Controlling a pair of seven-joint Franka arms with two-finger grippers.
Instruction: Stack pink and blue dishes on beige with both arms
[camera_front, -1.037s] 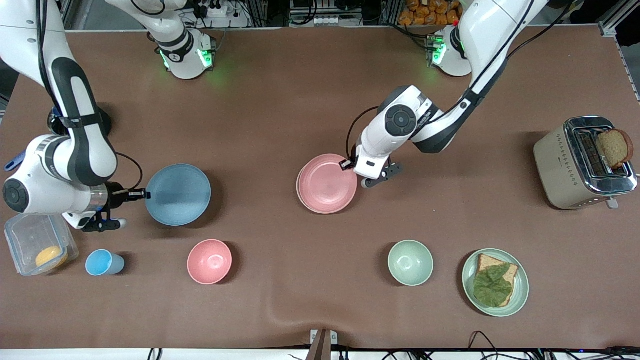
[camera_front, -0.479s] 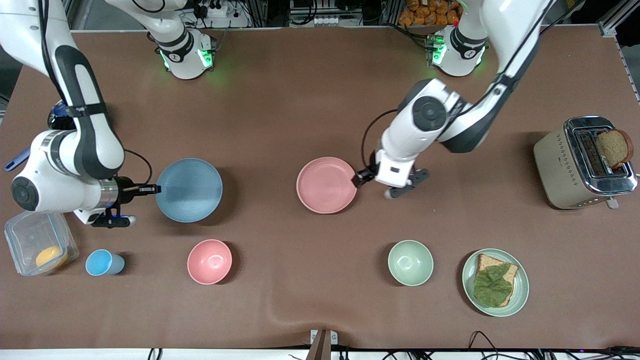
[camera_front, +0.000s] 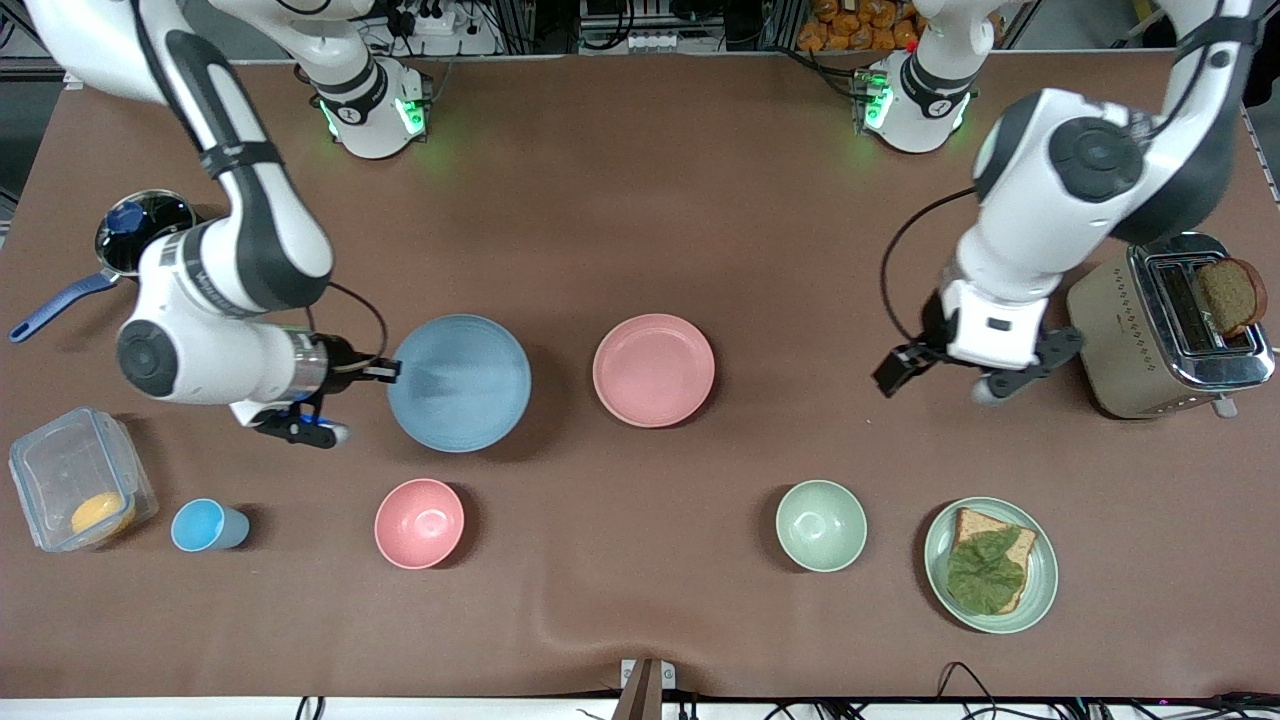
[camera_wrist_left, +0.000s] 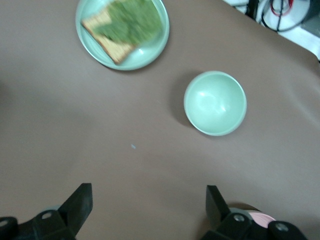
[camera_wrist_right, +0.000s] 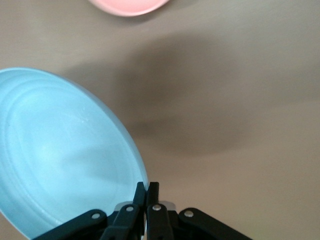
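front view: right gripper (camera_front: 385, 372) clamped on blue plate (camera_front: 459, 383) rim, left gripper (camera_front: 935, 374) wide open, empty

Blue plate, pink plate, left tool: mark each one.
blue plate (camera_front: 460, 385), front view, middle of its face
pink plate (camera_front: 653, 368), front view, centre of its face
left tool (camera_wrist_left: 149, 204), left wrist view, midway between its open fingertips

place: robotics lab staged as a kitchen | evidence: two white arms bolted along a brown-covered desk (camera_front: 640, 200) | cables and aluminium framing at its edge | props: toaster (camera_front: 1165, 325), bowls, lidded food container (camera_front: 75, 490)
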